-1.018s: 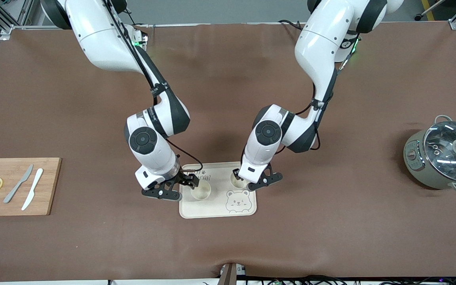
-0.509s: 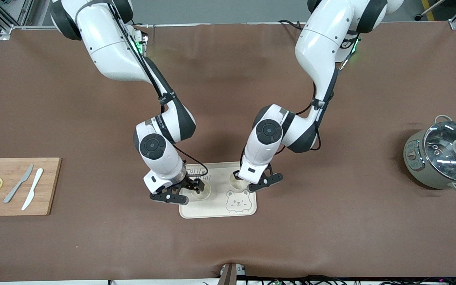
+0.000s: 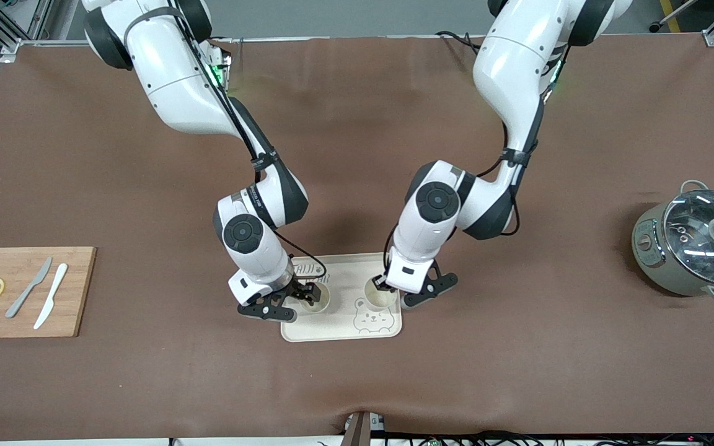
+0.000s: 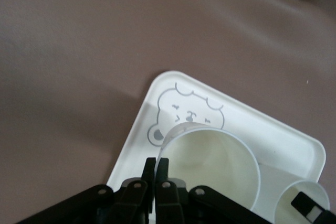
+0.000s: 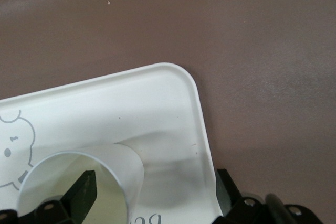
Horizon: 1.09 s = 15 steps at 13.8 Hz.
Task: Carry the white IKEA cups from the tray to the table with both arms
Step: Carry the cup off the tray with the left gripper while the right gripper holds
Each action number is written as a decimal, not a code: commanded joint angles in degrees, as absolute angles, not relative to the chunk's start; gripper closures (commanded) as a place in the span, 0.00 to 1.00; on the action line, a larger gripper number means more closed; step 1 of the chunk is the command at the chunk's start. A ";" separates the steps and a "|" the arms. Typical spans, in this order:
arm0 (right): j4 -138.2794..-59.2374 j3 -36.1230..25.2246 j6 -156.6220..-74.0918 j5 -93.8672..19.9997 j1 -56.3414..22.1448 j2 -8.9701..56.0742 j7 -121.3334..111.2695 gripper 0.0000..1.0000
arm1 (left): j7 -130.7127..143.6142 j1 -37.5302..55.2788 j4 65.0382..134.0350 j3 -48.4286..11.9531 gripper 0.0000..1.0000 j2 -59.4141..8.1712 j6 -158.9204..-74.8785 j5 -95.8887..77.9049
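brown cloth covers the table (image 3: pixel 518 347) in the front view, and a cream tray (image 3: pixel 332 331) with a bear drawing lies in the middle. one white cup stands on the tray, and another is lifted above it. the cup at the left arm's end (image 3: pixel 379 293) is held by the left gripper (image 3: pixel 408 292). the cup at the right arm's end (image 3: pixel 316 298) sits by the right gripper (image 3: pixel 289 301), which is down low at the tray's edge. in the left wrist view, the left gripper (image 4: pixel 157 170) is pinched tight on the rim of its cup (image 4: pixel 212 161), just beside the bear face. in the right wrist view, the right gripper's fingers (image 5: pixel 83 191) are spread wide, one of them inside the cup (image 5: pixel 84 182) and the other outside it, not squeezing.
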<state>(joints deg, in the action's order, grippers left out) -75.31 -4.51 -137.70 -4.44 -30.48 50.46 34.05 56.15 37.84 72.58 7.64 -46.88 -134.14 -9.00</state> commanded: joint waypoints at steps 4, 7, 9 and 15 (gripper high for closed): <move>-73.39 -5.01 -139.74 -4.13 -31.38 52.47 36.12 0.00 | 50.72 33.06 73.65 7.56 1.00 -43.95 -128.15 -6.94; -73.30 -5.01 -139.75 -4.22 -31.38 52.65 36.12 0.36 | 48.43 30.94 73.74 7.65 1.00 -43.59 -126.66 -6.86; -73.13 -5.01 -139.75 -4.31 -31.38 52.65 36.47 0.54 | 45.28 29.10 73.74 7.65 1.00 -43.42 -124.90 -6.86; -73.13 -5.01 -139.75 -4.31 -31.38 52.65 36.39 0.92 | 37.80 22.77 73.92 7.65 1.00 -43.51 -122.43 -6.86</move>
